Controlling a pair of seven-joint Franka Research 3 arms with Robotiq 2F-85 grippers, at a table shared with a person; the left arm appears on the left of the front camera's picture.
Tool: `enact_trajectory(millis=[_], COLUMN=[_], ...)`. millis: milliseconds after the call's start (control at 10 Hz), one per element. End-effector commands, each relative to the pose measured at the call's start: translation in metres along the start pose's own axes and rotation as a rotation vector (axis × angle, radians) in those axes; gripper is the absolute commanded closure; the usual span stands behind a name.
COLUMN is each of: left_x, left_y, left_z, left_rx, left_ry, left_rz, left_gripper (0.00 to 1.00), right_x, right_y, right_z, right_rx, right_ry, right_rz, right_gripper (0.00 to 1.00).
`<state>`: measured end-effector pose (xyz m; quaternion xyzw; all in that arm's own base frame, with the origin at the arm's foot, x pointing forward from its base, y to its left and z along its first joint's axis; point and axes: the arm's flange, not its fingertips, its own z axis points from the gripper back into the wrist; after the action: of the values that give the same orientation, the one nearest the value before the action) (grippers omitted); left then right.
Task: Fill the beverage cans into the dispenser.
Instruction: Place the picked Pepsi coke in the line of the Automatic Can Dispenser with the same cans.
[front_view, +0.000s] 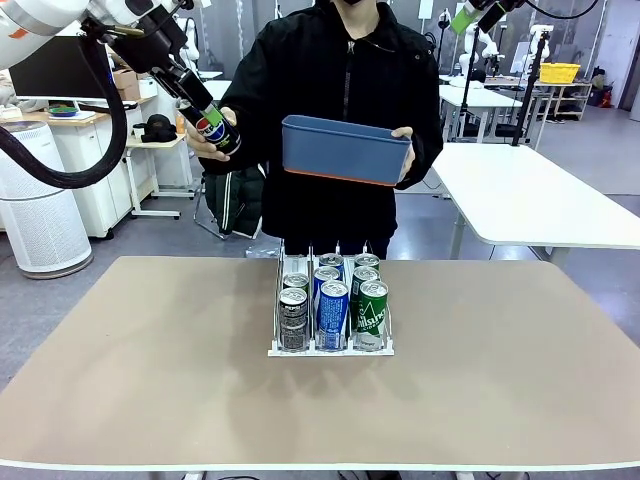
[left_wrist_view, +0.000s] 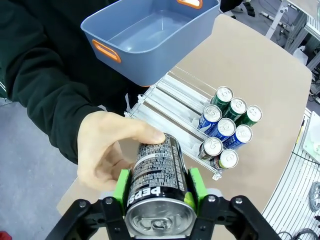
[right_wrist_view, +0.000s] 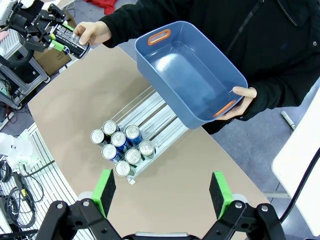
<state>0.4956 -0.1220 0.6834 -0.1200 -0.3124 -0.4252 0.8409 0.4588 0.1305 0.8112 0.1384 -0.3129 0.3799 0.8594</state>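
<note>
My left gripper (front_view: 203, 113) is raised at the far left, shut on a black beverage can (front_view: 219, 133) with a round red-white-blue logo. In the left wrist view its green pads (left_wrist_view: 122, 188) clamp that can (left_wrist_view: 155, 167) just below the silver top, and the person's hand (left_wrist_view: 105, 150) also grips the can's other end. The dispenser (front_view: 330, 348) stands mid-table with several green, blue and dark grey cans (front_view: 332, 305) at the front of its three lanes. My right gripper (right_wrist_view: 162, 192) hangs high above the table, open, with nothing between its fingers.
The person at the far side holds an empty blue bin (front_view: 345, 150) with orange handles in the other hand, above the dispenser's rear end (right_wrist_view: 155, 112). The tan tabletop (front_view: 140, 360) is bare on both sides of the dispenser. Other tables stand behind.
</note>
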Motion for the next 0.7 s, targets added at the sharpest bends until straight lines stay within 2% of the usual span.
enact_trajectory(millis=[0,600], left_x=[-0.0017,-0.0017], left_y=[0.0019,0.0019], left_z=[0.0008,0.0008], left_rx=[-0.002,-0.002], left_ry=[0.0,0.0], left_rz=[-0.014,-0.014], left_gripper=[1.0,1.0], right_x=[-0.0021,-0.0021], right_y=[0.0007,0.0007], right_z=[-0.0002,-0.0002], right_rx=[0.002,0.002], right_ry=[0.004,0.004], right_rz=[-0.002,-0.002], right_gripper=[0.0,0.0])
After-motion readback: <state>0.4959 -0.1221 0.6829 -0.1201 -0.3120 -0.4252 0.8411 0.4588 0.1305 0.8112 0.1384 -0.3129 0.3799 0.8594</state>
